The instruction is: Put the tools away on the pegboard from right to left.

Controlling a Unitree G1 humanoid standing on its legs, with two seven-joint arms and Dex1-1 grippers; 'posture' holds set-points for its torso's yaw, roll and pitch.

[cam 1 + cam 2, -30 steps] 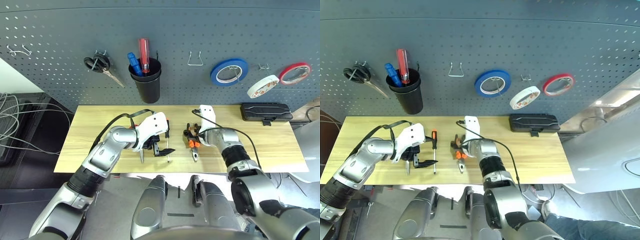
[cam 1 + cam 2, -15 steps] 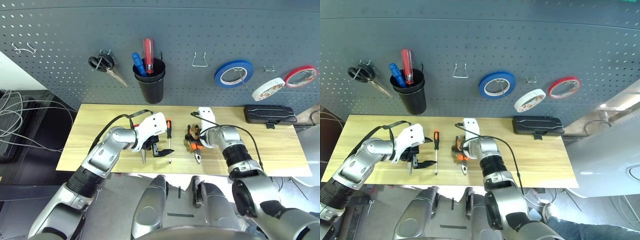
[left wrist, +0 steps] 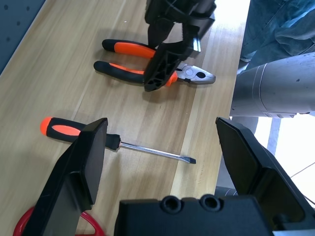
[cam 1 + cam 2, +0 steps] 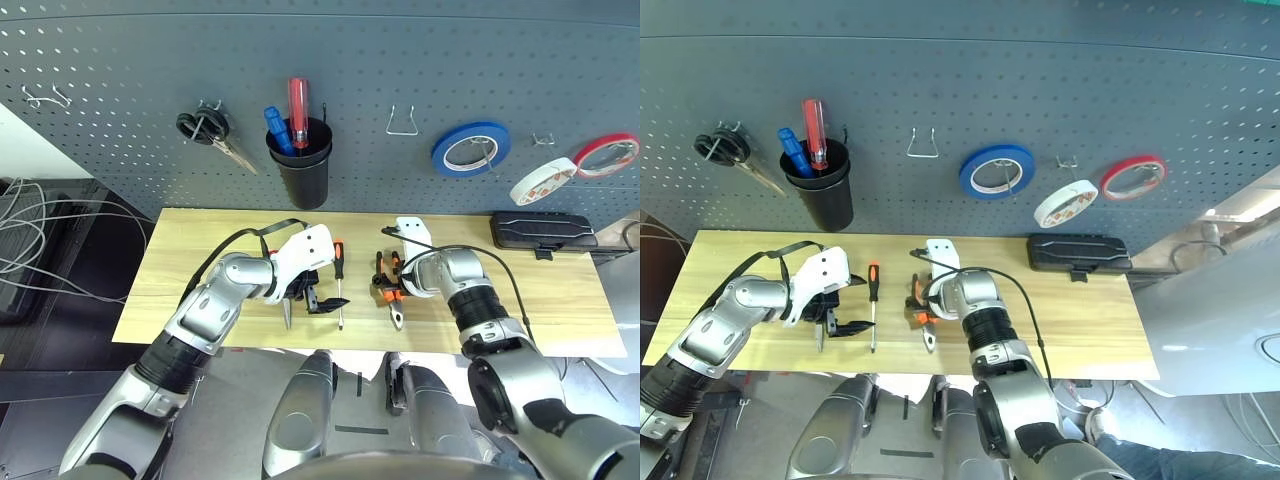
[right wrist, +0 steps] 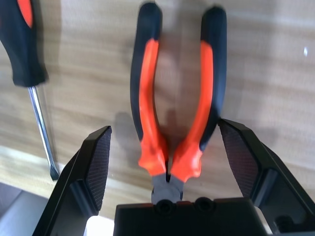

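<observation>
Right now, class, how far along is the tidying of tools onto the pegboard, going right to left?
Done: the white tape roll hangs on the pegboard.
In hand: the right end effector is open and straddles the orange-handled pliers, which lie on the table, not yet gripped.
Left: the screwdriver and the red-handled scissors lie beside the open left end effector.

right arm [image 4: 468, 296]: forearm keeps nearly the same slant in the head views, elbow shifted slightly toward 3 o'clock
right gripper [image 5: 167, 152]: its white housing now sits a little nearer the table's front edge, tipped down more steeply over the pliers [image 4: 388, 288], fingers spread to either side of the handles
camera: whole head view has slid slightly, so board and table sit a touch toward 3 o'clock
</observation>
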